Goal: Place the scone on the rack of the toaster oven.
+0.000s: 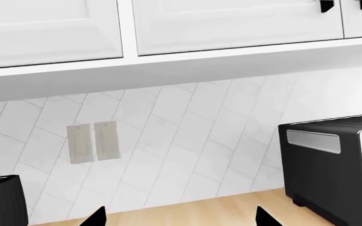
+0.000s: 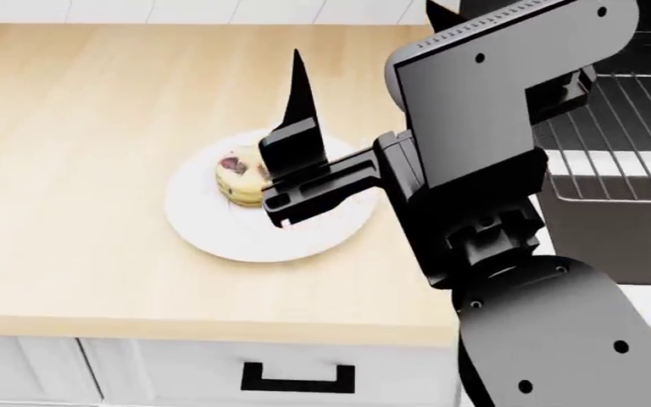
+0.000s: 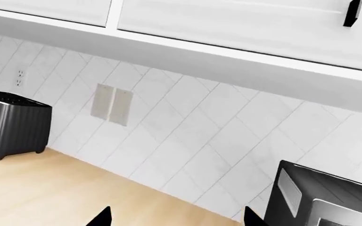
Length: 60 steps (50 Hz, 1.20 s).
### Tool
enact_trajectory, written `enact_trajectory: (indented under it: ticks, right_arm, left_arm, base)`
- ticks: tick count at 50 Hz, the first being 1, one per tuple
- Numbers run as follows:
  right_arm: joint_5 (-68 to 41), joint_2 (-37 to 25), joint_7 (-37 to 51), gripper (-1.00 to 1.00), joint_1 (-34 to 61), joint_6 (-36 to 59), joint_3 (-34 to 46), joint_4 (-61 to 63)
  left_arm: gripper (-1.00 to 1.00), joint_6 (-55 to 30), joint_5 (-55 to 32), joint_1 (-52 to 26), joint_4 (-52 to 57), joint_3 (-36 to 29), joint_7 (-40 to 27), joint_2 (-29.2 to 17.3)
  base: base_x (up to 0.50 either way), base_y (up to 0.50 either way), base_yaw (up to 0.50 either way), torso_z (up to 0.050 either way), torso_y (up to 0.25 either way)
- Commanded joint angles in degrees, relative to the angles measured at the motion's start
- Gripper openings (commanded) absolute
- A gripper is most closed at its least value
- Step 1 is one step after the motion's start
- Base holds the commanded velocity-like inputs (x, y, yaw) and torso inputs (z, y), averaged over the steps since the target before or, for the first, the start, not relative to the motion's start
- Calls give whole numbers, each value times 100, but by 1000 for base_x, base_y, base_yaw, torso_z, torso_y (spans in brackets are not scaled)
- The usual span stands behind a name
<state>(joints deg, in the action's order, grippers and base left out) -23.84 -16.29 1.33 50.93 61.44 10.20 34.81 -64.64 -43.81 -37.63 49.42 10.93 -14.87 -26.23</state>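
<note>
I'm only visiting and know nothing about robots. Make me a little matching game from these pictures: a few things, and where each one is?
Things:
1. scone
2. plate
3. rack
4. black drawer handle

Places:
A. on the wooden countertop
B. below the counter's front edge
C. on the plate
D. inside the toaster oven

Pairs: 1-C, 2-A, 3-D, 4-B

Right arm reaches forward, its gripper spread wide; left gripper tips likewise parted.
</note>
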Motion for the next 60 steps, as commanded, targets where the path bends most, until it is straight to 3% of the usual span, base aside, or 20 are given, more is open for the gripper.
enact_trajectory:
  ticks: [1, 27, 42, 60]
  right_arm:
    - [-30, -15, 3, 100, 0, -45, 30, 11]
    - [-86, -82, 5, 100, -141, -109, 192, 65]
    - [-985, 495, -954, 100, 76, 21, -120, -2241]
    - [-1587, 451, -1352, 100, 347, 646, -282, -2919]
  left_arm:
    - [100, 25, -35, 30, 1, -8, -39, -9]
    - [100, 32, -203, 167, 57, 86, -132, -45]
    - [100, 182, -102, 328, -34, -5, -135, -74]
    - [100, 352, 2, 397, -117, -183, -114, -89]
  base:
    - [371, 0, 0, 0, 0]
    - [330, 0, 0, 0, 0]
    - [0, 0, 0, 0, 0]
    - [0, 0, 0, 0, 0]
